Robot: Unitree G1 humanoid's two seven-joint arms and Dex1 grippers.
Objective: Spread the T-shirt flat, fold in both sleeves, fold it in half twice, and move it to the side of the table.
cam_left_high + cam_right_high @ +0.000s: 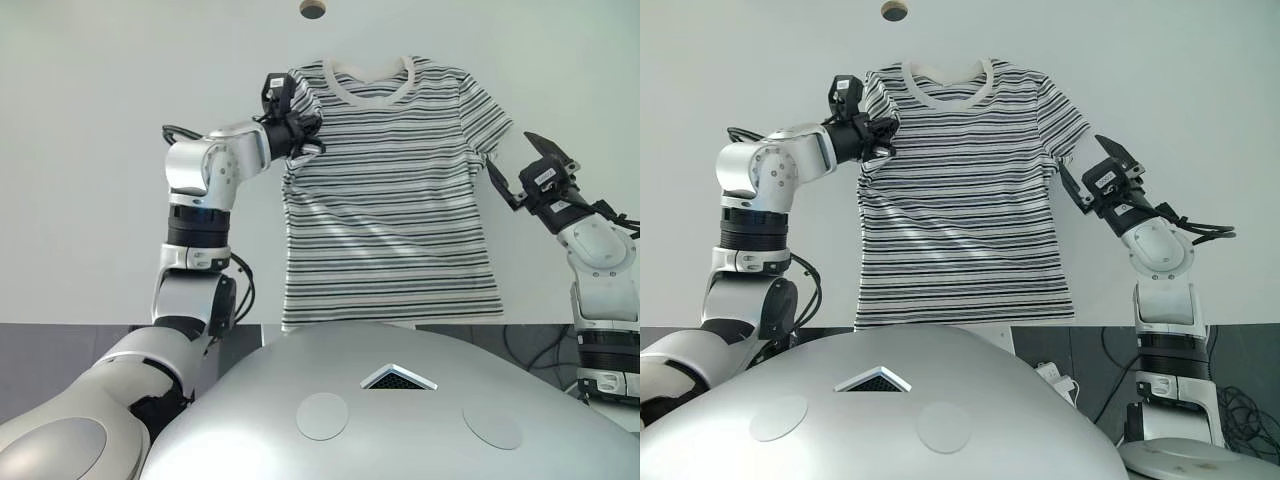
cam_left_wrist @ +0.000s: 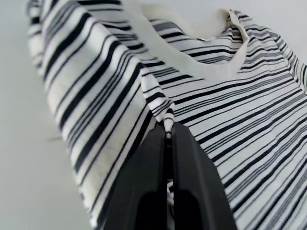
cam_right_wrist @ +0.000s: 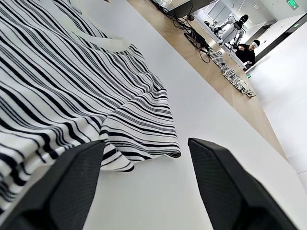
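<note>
A black-and-white striped T-shirt (image 1: 390,210) lies on the white table (image 1: 90,90), collar at the far end and hem toward me. My left gripper (image 1: 303,132) is shut on the shirt's left sleeve (image 2: 86,81), which is bunched and drawn in over the chest; the left wrist view shows the fingertips (image 2: 168,132) pinching a fold of cloth. My right gripper (image 1: 512,158) stands open just outside the right sleeve (image 3: 139,136), which lies flat on the table between and beyond its fingers (image 3: 76,182).
A small round dark spot (image 1: 313,9) lies on the table beyond the collar. The table's front edge (image 1: 80,323) runs just below the shirt's hem. Bare white surface stretches to the left and right of the shirt. Cables (image 1: 1230,410) hang below at the right.
</note>
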